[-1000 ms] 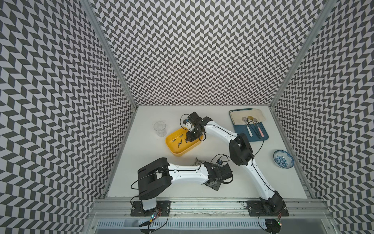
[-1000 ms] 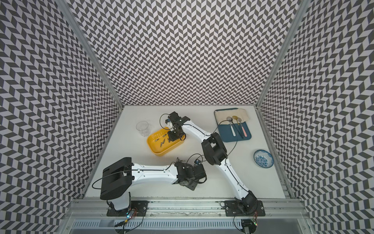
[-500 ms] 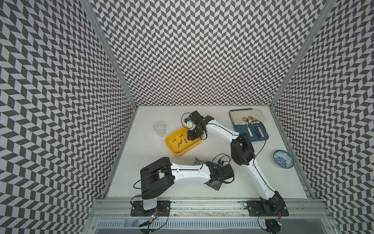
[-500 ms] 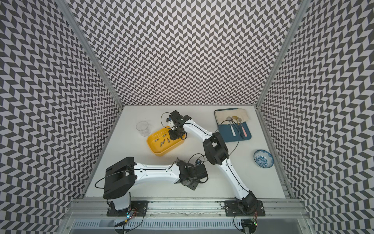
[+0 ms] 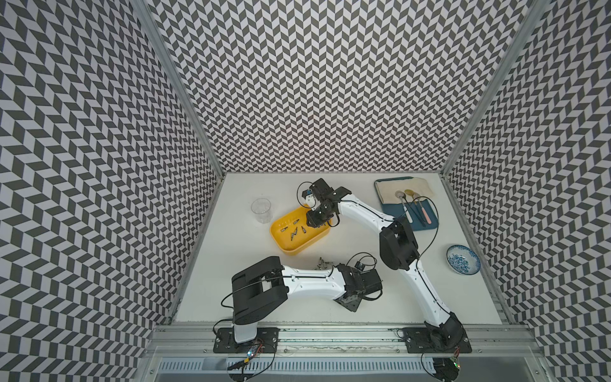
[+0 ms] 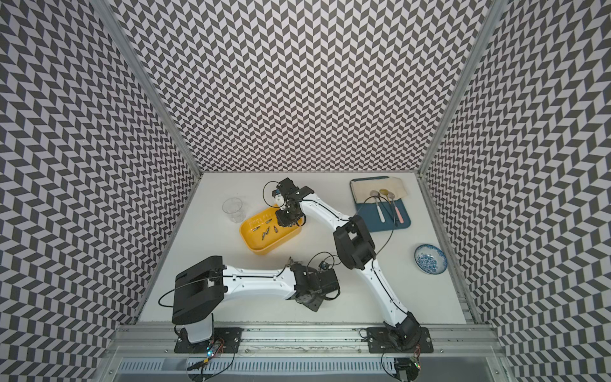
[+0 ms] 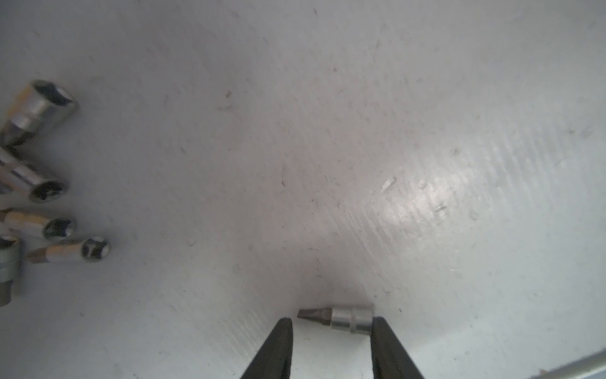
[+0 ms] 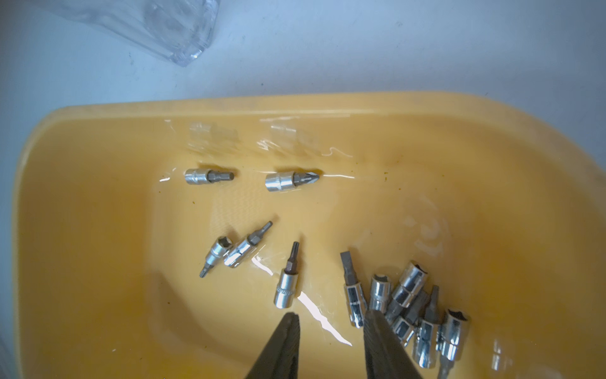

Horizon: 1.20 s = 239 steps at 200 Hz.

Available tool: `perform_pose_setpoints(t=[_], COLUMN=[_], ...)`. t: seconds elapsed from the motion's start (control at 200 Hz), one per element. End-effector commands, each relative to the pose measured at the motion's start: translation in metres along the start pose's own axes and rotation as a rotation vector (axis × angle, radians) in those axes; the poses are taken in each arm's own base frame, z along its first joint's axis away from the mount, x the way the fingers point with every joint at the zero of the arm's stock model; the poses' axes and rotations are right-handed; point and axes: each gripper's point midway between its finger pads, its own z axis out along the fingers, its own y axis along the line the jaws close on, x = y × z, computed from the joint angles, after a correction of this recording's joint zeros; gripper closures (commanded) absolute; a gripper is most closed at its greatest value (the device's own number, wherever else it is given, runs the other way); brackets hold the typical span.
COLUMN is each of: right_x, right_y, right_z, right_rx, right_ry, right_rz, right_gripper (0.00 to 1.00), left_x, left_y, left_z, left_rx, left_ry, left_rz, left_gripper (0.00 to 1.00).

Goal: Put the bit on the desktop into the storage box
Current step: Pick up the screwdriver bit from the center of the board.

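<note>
Left arm has shifted slightly. Left tool [image 7: 332, 320] now straddles a bit [image 7: 349, 320] lying on the desk [image 7: 295, 131], jaws apart, not yet closed. Right tool [image 8: 332, 315] unchanged: open and empty over the yellow box [image 8: 295, 105]. Next pick looks ready.

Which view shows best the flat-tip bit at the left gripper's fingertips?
The left wrist view: the bit lies sharp on the desktop. In both top views the left arm hides it. The right wrist view misses it.
</note>
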Motion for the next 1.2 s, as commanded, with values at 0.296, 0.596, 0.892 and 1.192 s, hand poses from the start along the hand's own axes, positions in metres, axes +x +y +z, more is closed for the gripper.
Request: perform_pose_setpoints(t=[0.296, 0.596, 0.892, 1.192], right_x=[-0.019, -0.021, -0.019, -0.023], right_y=[0.004, 0.004, 0.003, 0.001], right_z=[-0.03, -0.032, -0.032, -0.04], right_rx=[0.006, 0.008, 0.014, 0.029], right_ry=[-0.074, -0.081, -0.076, -0.091], right_rz=[-0.014, -0.018, -0.018, -0.018], right_gripper=[0.63, 0.62, 0.62, 0.6], left_x=[0.009, 0.016, 0.007, -0.006], left_y=[0.019, 0.037, 0.027, 0.014], left_z=[0.002, -0.003, -0.007, -0.016], left_rx=[-0.047, -0.042, 0.021, 0.075], left_ry=[0.038, 0.046, 0.013, -0.027], left_rz=[-0.027, -0.087, -0.084, -0.088], left_gripper=[0.57, 0.57, 0.57, 0.56])
